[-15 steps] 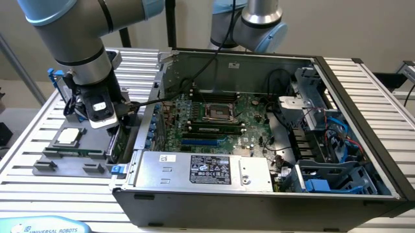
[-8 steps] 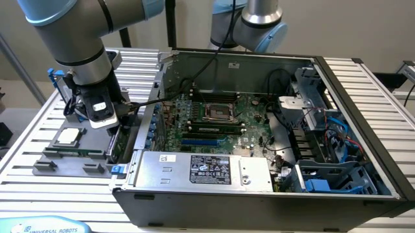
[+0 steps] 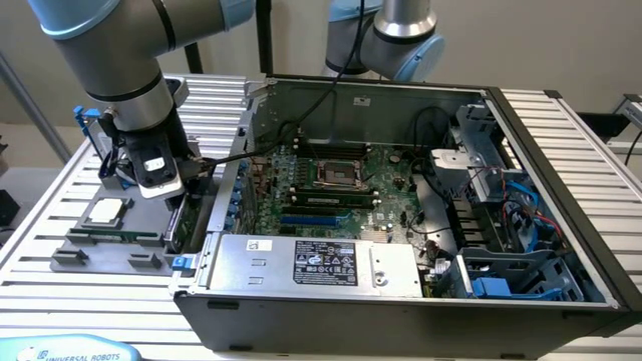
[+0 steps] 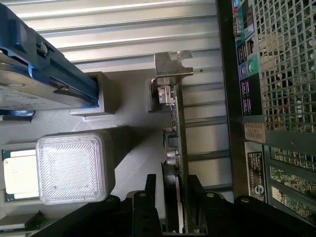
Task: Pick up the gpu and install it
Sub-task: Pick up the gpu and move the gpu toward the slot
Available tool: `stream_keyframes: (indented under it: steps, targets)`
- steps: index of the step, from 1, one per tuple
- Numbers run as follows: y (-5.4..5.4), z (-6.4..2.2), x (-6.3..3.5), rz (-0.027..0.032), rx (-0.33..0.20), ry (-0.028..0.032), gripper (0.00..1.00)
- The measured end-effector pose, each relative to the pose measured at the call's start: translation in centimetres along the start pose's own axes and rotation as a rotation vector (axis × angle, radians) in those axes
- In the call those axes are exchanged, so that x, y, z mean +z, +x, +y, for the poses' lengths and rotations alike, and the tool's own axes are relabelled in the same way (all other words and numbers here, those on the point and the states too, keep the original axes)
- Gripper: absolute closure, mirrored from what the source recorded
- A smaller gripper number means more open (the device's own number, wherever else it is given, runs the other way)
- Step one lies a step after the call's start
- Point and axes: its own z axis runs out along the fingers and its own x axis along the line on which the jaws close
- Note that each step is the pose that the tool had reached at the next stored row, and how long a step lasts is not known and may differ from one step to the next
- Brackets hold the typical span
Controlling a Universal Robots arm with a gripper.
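The gpu (image 4: 178,133) stands on edge in a slot of the grey parts tray (image 4: 133,133), its silver bracket (image 4: 173,65) at the far end and its green board facing the computer case. My gripper (image 4: 173,197) straddles the card's near end, one black finger (image 4: 150,195) on each side, not yet closed on it. In the exterior view the gripper (image 3: 177,201) hangs straight down over the tray's edge nearest the case, and the gpu (image 3: 176,226) shows as a thin dark strip below it. The card still sits in the tray.
The open computer case (image 3: 501,128) lies at the exterior view's right, with the motherboard (image 3: 341,188) and its blue slot (image 3: 316,222) exposed. On the tray (image 3: 101,259) lie a square processor chip (image 3: 108,210) and a hard drive in a blue frame (image 4: 34,79). A second arm (image 3: 396,34) stands behind the case.
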Motion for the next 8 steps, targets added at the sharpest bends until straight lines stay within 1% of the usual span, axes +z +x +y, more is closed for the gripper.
stream_keyframes:
  steps: [3, 5, 6, 8]
  targets:
    - [0.0, 0.01, 0.01, -0.0003, 0.0, 0.0023, 0.61]
    - [-0.01, 0.02, 0.01, -0.0003, 0.0, 0.0033, 0.63]
    - [-0.02, 0.02, 0.01, -0.0004, 0.0, 0.0035, 0.71]
    - [-0.02, 0.03, 0.01, -0.0004, 0.0, 0.0036, 0.71]
